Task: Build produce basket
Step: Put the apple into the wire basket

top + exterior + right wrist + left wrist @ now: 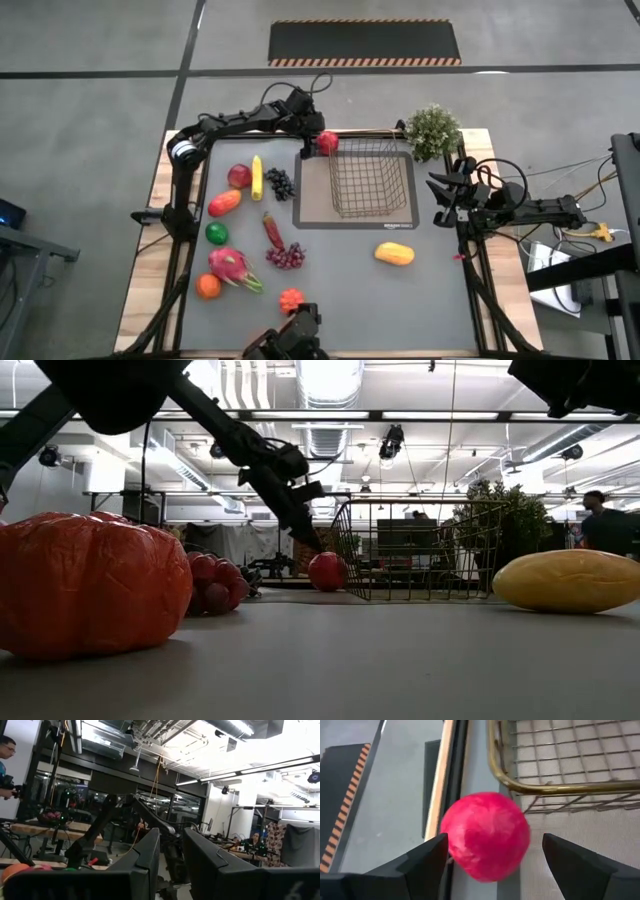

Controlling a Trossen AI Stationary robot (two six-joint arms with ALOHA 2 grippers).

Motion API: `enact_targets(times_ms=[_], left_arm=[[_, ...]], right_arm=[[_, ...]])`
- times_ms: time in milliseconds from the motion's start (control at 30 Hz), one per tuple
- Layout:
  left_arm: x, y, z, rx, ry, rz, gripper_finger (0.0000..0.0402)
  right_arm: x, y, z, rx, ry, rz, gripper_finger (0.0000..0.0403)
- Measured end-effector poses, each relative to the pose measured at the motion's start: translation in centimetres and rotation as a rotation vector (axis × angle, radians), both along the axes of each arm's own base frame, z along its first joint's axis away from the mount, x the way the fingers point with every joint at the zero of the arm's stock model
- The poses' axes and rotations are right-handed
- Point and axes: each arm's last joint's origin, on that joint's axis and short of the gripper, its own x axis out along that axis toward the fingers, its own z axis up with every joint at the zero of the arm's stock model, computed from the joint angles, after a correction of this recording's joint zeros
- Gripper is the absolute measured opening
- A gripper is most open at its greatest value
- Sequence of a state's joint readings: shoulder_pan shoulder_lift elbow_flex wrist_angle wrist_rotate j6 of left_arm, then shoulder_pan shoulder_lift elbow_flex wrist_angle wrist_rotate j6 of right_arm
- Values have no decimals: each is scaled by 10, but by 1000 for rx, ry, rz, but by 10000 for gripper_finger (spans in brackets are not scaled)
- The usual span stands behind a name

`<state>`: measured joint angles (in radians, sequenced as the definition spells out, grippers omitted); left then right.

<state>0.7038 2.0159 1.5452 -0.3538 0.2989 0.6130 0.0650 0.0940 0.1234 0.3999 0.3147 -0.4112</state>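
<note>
So my left pincer (318, 133) is reaching over to the far-left corner of the small square basket of thin dark wire grid (372, 179), fingers spread apart, with a round red apple (327, 142) sitting between them. Not clamped on it, though. From the wrist view the apple (485, 836) looks like it's outside the basket's brass-coloured rim (560, 787), on the mat just beside the corner, and the low view shows it resting on the table by the wire wall. So I'd say it missed the basket, or hasn't gone in yet.

To do this bit right, I think I need to close squarely on the apple's middle, since it's round and will probably roll toward the table edge if I nudge it. Then lift clear above the rim before moving over the wire, and only let go once it's well inside.

The basket itself sits on the grey-brown mat with a dark border (305, 205), nothing in it that I can see.

Over on the right, my right pincer (437, 196) waits above the table, just inside its right edge, fingers nearly together, holding nothing.
</note>
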Motion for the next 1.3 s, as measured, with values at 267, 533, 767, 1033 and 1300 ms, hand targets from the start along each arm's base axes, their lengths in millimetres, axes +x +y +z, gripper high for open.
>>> enact_targets(times_ms=[267, 533, 767, 1033, 1300], left_arm=[[3, 1, 1, 20, -31, -1, 306], [4, 2, -3, 17, -52, 15, 306], [3, -1, -9, -1, -41, 17, 306], [2, -2, -18, -8, -63, 36, 306], [2, -2, -21, -37, -89, 73, 306]], right_arm=[[0, 0, 0, -1, 3, -1, 69], [0, 0, 0, -11, 4, -5, 70], [0, 0, 0, -16, 4, -8, 72], [0, 0, 0, -16, 3, -7, 65], [0, 0, 0, -11, 2, -5, 64]])
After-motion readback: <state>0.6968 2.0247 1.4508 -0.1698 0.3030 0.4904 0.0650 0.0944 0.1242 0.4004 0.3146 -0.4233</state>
